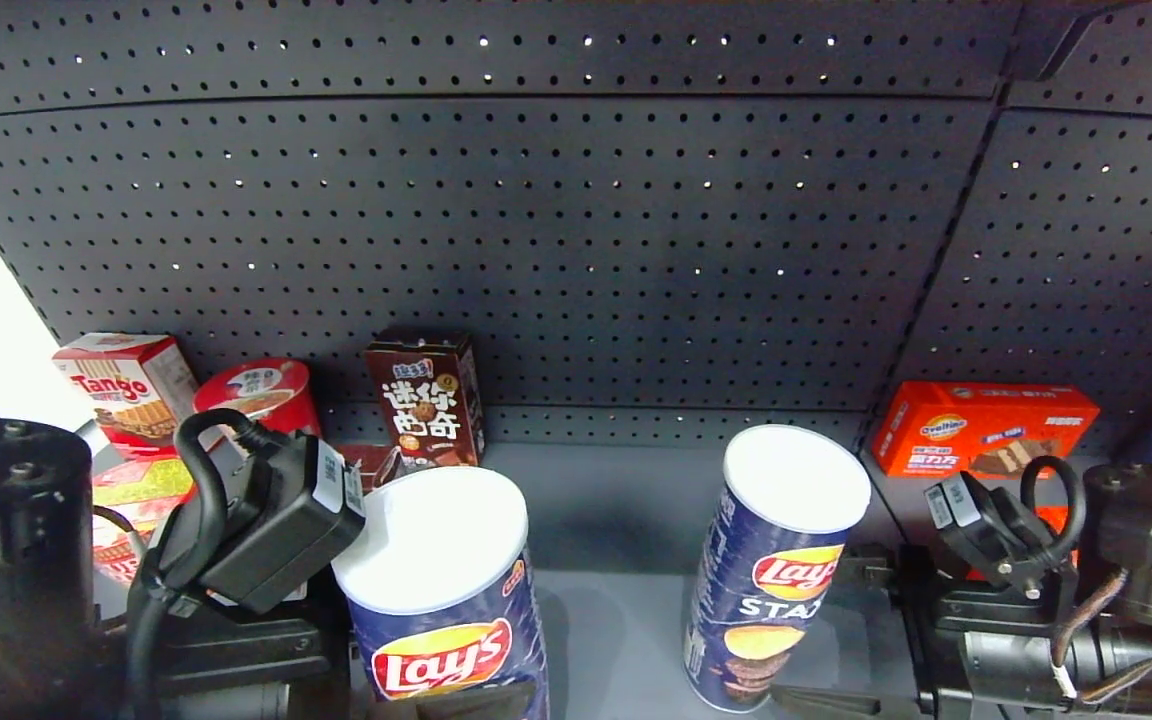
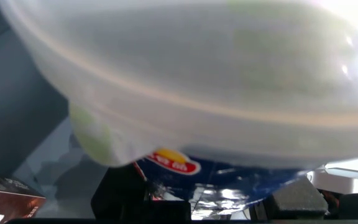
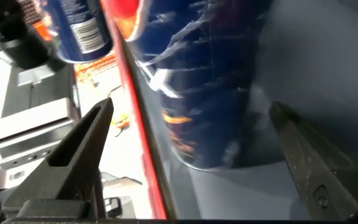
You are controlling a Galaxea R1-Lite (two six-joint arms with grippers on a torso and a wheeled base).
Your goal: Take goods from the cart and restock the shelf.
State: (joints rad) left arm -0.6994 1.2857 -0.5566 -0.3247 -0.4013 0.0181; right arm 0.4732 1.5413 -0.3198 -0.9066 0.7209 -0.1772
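Note:
Two dark blue chip cans with white lids are at the front of the grey shelf (image 1: 626, 530). The left can (image 1: 436, 590) leans slightly, and my left gripper (image 1: 456, 700) is shut on its body. In the left wrist view its lid and body (image 2: 229, 81) loom close above the left gripper (image 2: 213, 202). The right can (image 1: 776, 560) stands upright on the shelf. My right gripper (image 1: 836, 635) is open around its base. In the right wrist view both fingers (image 3: 79, 155) stand apart from the right can (image 3: 210, 93), with the right gripper (image 3: 197, 155) straddling it.
At the shelf's back left are a red wafer box (image 1: 131, 385), a red cup (image 1: 261, 390) and a brown cookie box (image 1: 426, 405). An orange box (image 1: 981, 425) lies at the back right. A pegboard wall (image 1: 576, 250) closes the back. Bare shelf lies between the cans.

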